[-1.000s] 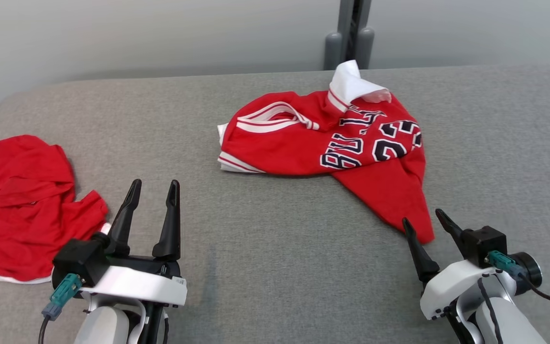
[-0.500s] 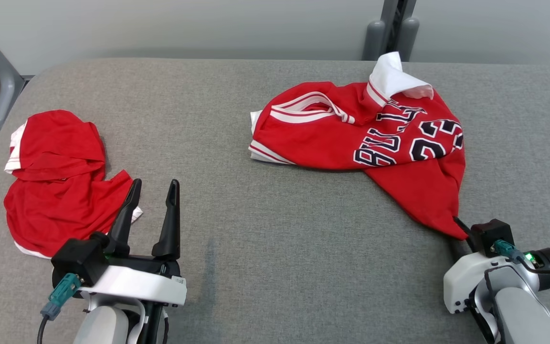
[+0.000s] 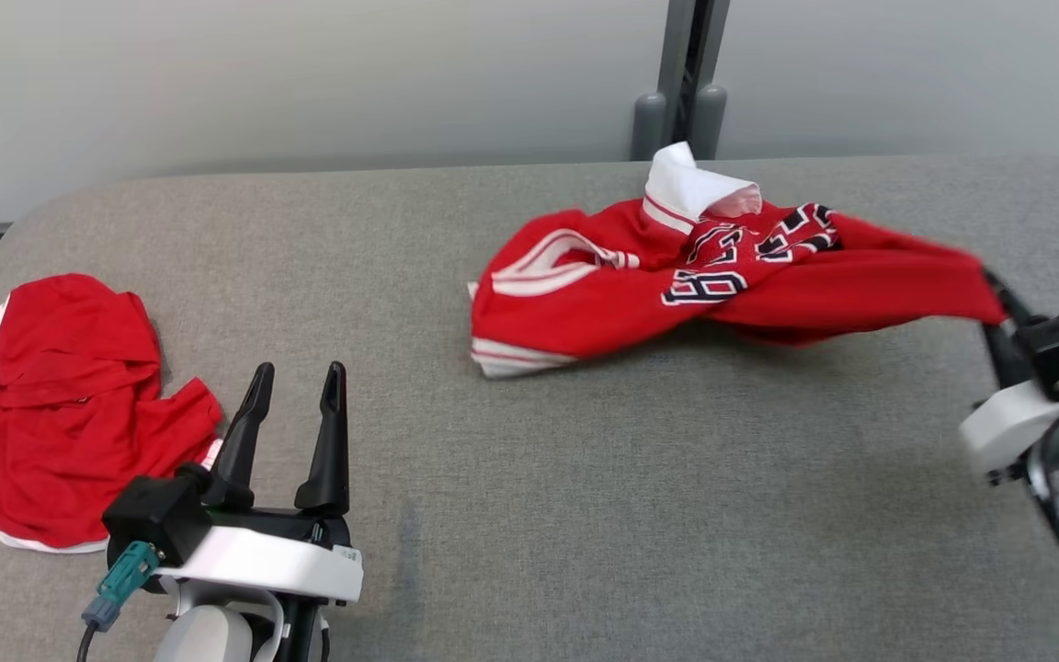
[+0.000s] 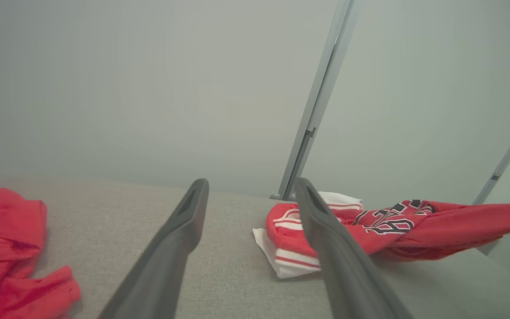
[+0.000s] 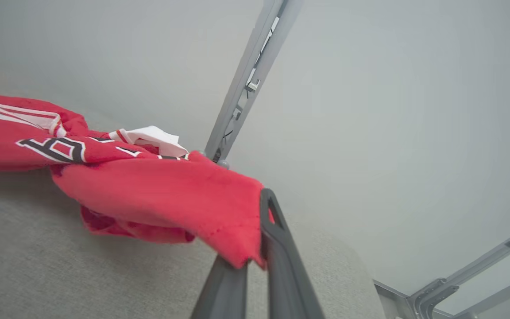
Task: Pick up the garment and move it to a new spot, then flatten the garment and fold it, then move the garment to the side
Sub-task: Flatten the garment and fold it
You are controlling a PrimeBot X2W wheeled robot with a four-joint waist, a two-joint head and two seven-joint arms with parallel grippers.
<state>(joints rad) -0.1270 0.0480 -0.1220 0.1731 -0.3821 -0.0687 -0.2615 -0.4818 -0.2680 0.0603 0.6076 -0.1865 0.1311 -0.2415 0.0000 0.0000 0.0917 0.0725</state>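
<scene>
Grey table [image 3: 585, 478], 2 red garments: right tool [image 3: 992, 285] pinches jersey [image 3: 603, 294], left tool [image 3: 299, 370] spread by plain shirt [image 3: 61, 414]

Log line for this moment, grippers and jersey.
right gripper: shut on jersey corner, raised | left gripper: open, empty | other red garment: lying at left

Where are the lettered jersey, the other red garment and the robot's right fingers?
lettered jersey [image 3: 575, 303]: head view, red body left of the lettering.
other red garment [image 3: 61, 414]: head view, its crumpled middle.
right fingers [image 5: 281, 261]: right wrist view, dark finger clamping the jersey's edge.
</scene>
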